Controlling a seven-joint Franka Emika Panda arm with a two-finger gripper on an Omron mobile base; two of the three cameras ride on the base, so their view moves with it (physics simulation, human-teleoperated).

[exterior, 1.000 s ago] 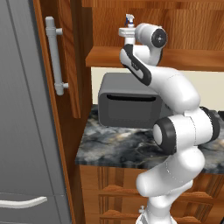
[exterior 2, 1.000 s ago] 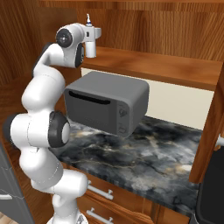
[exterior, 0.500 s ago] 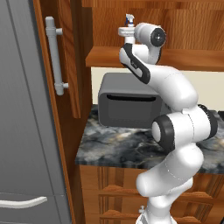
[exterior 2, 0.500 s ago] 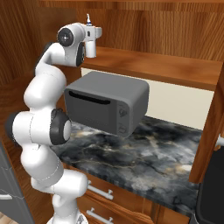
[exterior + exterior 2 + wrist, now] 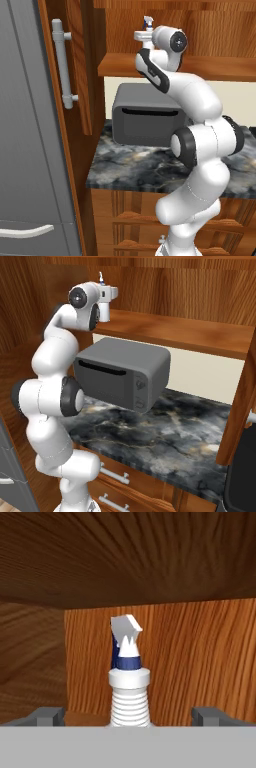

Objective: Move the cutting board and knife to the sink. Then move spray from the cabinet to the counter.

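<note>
The spray (image 5: 129, 682), a white ribbed bottle with a blue-and-white trigger nozzle, stands upright on the shelf of the wooden cabinet (image 5: 120, 65). My gripper (image 5: 129, 716) is open, with a dark fingertip far out on each side of the bottle and not touching it. From the base, the nozzle (image 5: 147, 21) pokes up just above my hand (image 5: 142, 36), and the spray (image 5: 101, 277) sits behind the hand (image 5: 109, 293) on the cabinet shelf (image 5: 175, 331). The marble-look counter (image 5: 135, 167) lies below. The cutting board, knife and sink are out of view.
A grey toaster oven (image 5: 147, 120) stands on the counter (image 5: 165, 431) right under the shelf. The open cabinet door with its grey bar handle (image 5: 64, 65) hangs to the left, beside the grey fridge (image 5: 25, 150). A dark stovetop edge (image 5: 242, 476) sits at the right.
</note>
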